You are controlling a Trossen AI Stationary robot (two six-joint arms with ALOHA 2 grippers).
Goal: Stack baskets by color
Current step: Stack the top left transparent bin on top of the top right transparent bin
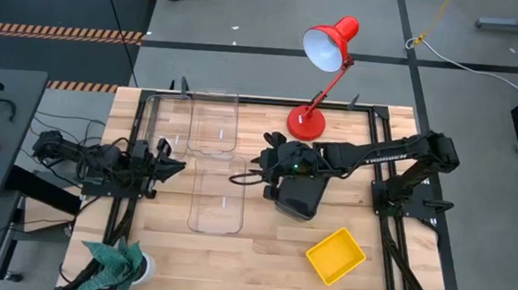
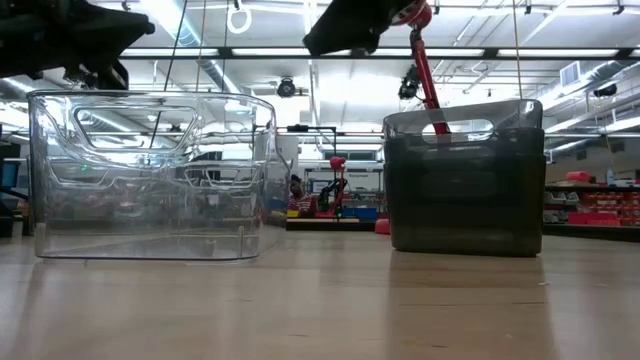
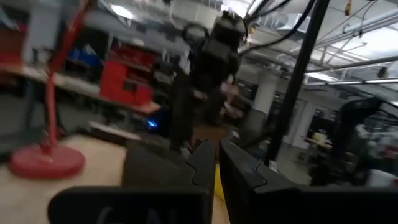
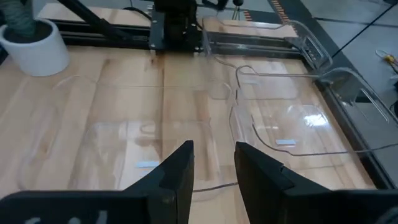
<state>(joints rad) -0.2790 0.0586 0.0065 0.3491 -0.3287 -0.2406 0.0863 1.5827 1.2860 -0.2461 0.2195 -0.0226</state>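
Clear basket (image 1: pixel 216 200) nearest low cam, long axis running away from table front, just ahead of right gripper (image 1: pixel 270 161), jaws parted, empty. Grey basket (image 1: pixel 299 194) sits under right wrist. Left gripper (image 1: pixel 167 164) beside clear basket rim, jaws nearly shut, empty. Left arm looks nearer.

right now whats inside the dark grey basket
In the low view the dark grey basket has smoky walls that show nothing clearly inside. From above, the right tool and its arm cover much of it, so whether baskets are nested inside cannot be told.
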